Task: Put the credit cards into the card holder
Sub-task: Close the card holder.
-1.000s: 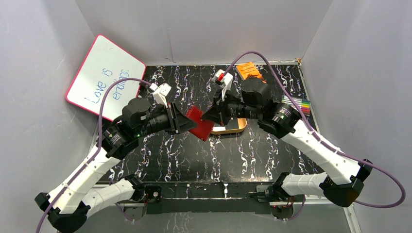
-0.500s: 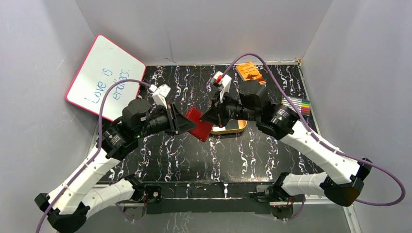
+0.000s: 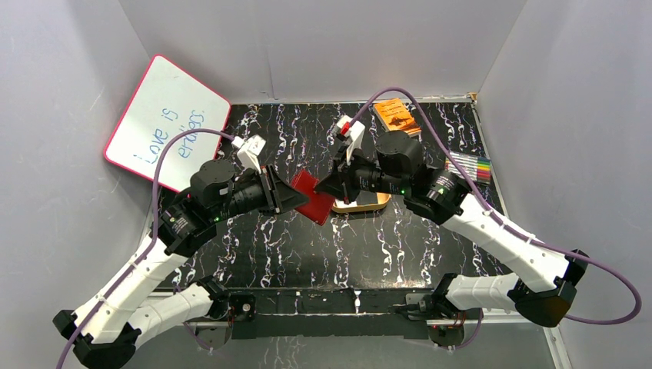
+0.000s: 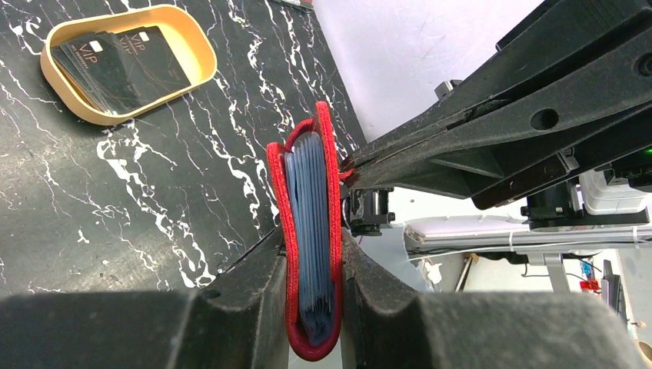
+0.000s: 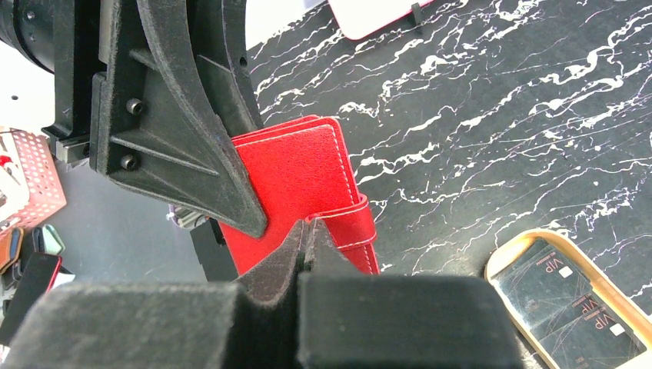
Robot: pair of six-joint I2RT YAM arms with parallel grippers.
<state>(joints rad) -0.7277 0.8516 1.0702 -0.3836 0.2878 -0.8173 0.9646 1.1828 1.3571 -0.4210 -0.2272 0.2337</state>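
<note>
The card holder (image 3: 314, 198), a red folding wallet, hangs above the table's middle, sleeve edges toward the left wrist camera. My left gripper (image 3: 296, 196) is shut on it; in the left wrist view the card holder (image 4: 314, 231) stands edge-on between the left gripper's (image 4: 314, 250) fingers, blue-grey sleeves showing inside. My right gripper (image 5: 307, 229) is shut, its tips pinched on the end of the snap tab (image 5: 355, 227) of the card holder (image 5: 296, 173). Dark credit cards (image 4: 123, 61) lie in the gold oval tray (image 4: 196, 65); the same credit cards (image 5: 569, 304) show at the right wrist view's lower right.
The gold tray (image 3: 367, 206) sits right of the holder, mostly under the right arm. A pink-edged whiteboard (image 3: 165, 123) leans at the back left. An orange book (image 3: 396, 115) lies at the back right, coloured markers (image 3: 470, 165) at the right edge. Grey walls enclose the table.
The right arm has shifted slightly left and lower toward the card holder. The left arm has eased a little with the holder still in its grip.
</note>
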